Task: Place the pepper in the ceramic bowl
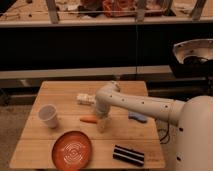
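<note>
Gripper (103,123), state not discernible, sits just beside the small slim orange pepper (88,119); expect it light, stiff, slick, so you grip mid-body.

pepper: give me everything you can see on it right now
The pepper is small, slim and orange with a smooth-looking skin, and no stem can be made out. It lies flat on the wooden table, lengthwise left to right in the camera view, not in the ceramic bowl, which sits apart nearer the front edge. The gripper is down at table level by its right end; contact cannot be told. The white cup stands clear to its left.
</note>
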`<state>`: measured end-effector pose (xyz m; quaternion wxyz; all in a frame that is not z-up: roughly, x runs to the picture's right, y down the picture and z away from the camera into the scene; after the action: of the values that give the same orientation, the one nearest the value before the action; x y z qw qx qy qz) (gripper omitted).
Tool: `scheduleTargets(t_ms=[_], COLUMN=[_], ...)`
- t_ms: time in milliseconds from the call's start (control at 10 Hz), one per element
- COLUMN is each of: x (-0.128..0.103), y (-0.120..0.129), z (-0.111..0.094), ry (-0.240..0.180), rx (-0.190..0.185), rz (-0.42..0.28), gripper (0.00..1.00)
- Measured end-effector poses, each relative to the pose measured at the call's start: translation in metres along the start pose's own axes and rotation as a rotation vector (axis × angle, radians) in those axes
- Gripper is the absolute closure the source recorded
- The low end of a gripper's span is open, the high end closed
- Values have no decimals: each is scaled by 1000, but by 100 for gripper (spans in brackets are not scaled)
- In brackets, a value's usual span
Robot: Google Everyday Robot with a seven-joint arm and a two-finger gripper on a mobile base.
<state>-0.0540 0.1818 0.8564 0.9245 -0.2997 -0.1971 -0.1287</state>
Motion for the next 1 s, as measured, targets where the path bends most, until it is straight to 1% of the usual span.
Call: scheduleTargets(t_ms=[400, 500, 700, 900, 1000], x=[0, -1, -4, -8, -8], y=[0, 0, 1, 1, 1], z=[5, 6, 7, 9, 10], ry=[-5, -6, -8, -10, -10], rx=[-3, -5, -6, -8, -8], rz=[2, 2, 2, -2, -1], gripper=[20, 24, 39, 62, 70])
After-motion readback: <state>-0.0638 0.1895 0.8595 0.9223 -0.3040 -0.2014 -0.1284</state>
